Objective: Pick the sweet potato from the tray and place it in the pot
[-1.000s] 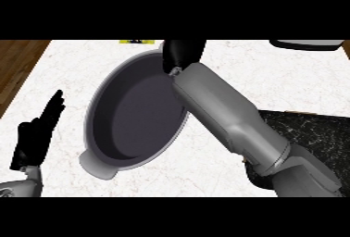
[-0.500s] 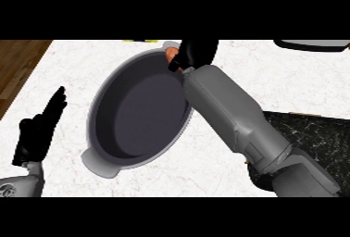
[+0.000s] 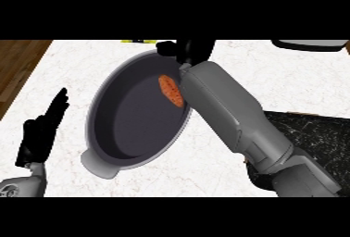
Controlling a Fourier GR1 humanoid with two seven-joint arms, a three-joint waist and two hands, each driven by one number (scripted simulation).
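The orange sweet potato (image 3: 171, 90) lies inside the big grey pot (image 3: 109, 139), close to its right wall and beside my right forearm. My right hand (image 3: 193, 50) hangs over the pot's far rim, a little beyond the sweet potato and no longer touching it; its fingers look relaxed. At the left edge of the counter my left hand (image 3: 42, 129) rests open with fingers up, apart from the pot. Part of the dark tray (image 3: 311, 44) shows at the top right corner.
The white marble counter (image 3: 75, 65) ends at a wooden floor strip on the left. A black speckled surface (image 3: 311, 132) lies at the right, behind my right arm. A small yellow-green thing (image 3: 139, 41) peeks out at the far edge.
The sweet potato has left my right hand and now lies in the pot. The right hand has shifted slightly farther over the pot's rim. The left hand has stayed put.
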